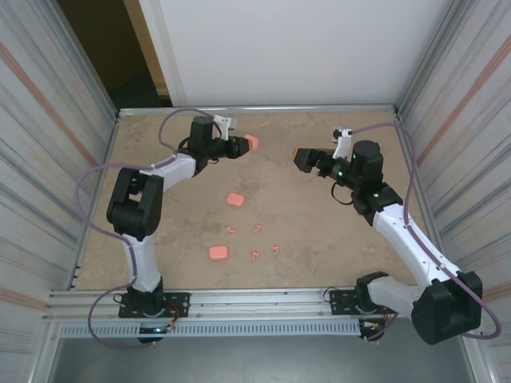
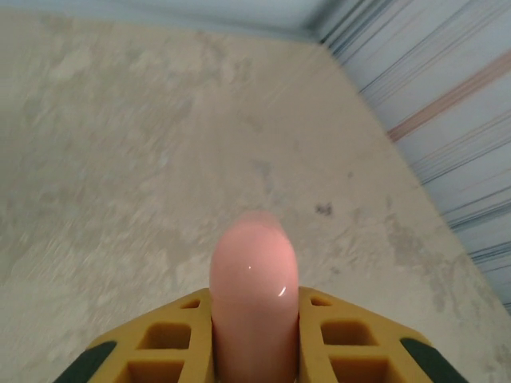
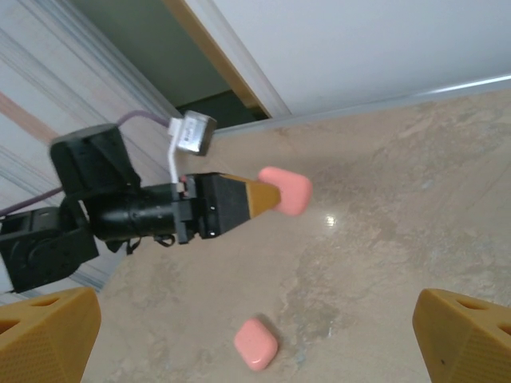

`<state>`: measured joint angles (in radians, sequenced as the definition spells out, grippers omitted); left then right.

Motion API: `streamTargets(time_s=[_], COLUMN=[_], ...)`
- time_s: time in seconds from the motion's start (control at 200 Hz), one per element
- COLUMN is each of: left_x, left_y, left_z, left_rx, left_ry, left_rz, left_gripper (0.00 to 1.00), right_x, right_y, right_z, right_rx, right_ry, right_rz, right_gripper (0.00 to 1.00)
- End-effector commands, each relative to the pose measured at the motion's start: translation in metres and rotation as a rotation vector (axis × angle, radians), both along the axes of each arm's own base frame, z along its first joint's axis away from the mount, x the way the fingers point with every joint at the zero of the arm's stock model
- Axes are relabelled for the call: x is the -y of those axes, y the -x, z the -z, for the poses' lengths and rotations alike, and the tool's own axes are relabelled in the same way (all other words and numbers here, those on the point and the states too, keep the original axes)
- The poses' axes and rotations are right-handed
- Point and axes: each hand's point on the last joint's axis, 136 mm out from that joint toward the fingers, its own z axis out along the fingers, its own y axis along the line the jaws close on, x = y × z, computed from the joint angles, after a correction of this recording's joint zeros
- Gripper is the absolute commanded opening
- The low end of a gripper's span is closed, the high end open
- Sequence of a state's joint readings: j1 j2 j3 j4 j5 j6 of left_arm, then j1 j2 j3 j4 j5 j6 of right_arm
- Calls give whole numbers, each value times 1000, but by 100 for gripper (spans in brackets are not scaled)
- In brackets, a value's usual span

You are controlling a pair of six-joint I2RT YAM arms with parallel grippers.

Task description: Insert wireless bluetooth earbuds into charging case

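**Left gripper clamped on a pink case; earbuds loose near the front edge**

From above, the earbuds (image 1: 259,227) were only tiny salmon specks, scattered on the table (image 1: 335,239) toward the middle of its near edge. I could pick out about four, and their shapes were too small to read.

The left gripper (image 1: 243,146) was closed on a pink case (image 1: 252,143) toward the far edge, left of centre. In the left wrist view its yellow fingers (image 2: 168,343) pressed both sides of the case (image 2: 254,287). The case's lower part was cut off and its tip was blurred, so I could not tell whether the lid was open.

A second case (image 1: 235,199) lay near the table's middle. A third case (image 1: 218,253) lay nearer the near edge, just left of the earbuds.

The right gripper (image 1: 305,158) stood spread wide with nothing in it, toward the far right. Just its fingertips (image 3: 48,327) were visible in its own camera.
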<state>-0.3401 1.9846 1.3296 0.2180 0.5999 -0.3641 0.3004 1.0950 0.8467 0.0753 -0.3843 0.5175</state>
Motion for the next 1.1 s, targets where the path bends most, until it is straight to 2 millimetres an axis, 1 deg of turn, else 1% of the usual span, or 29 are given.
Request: streamTargets(time_s=[0.0, 0.13, 0.266, 0.421, 0.426, 0.436, 0.461, 0.686, 0.862, 0.967, 1.092], left_x=[-3, -6, -8, -9, -10, -10, -10, -11, -12, -15, -18], left_y=[-5, -8, -8, -7, -7, -7, -7, -8, -8, -8, -8], left_z=[17, 37, 48, 51, 59, 65, 68, 84, 92, 99, 103], left_rx=[-84, -133, -165, -178, -192, -203, -210, -243, -259, -272, -276], left_ry=[-42, -79, -97, -104, -109, -114, -115, -128, -144, -174, -191], left_rz=[-23, -41, -47, -51, -51, -51, -52, -58, -63, -70, -75], left_gripper=[0, 0, 0, 0, 0, 0, 0, 0, 4, 11, 19], right_x=[4, 2, 1, 0, 0, 0, 0, 0, 0, 0, 0], right_y=[-3, -5, -7, -8, -8, -8, -8, -8, -8, -8, -9], right_z=[4, 6, 10, 12, 12, 12, 12, 17, 20, 21, 22], right_rx=[-1, -9, -20, -27, -27, -26, -27, -40, -46, -47, -50], right_ry=[19, 18, 15, 9, 9, 9, 9, 12, 14, 14, 15], right_rz=[20, 15, 12, 9, 10, 10, 8, 13, 13, 13, 14], right_gripper=[99, 99, 99, 99, 99, 99, 99, 99, 99, 99, 99])
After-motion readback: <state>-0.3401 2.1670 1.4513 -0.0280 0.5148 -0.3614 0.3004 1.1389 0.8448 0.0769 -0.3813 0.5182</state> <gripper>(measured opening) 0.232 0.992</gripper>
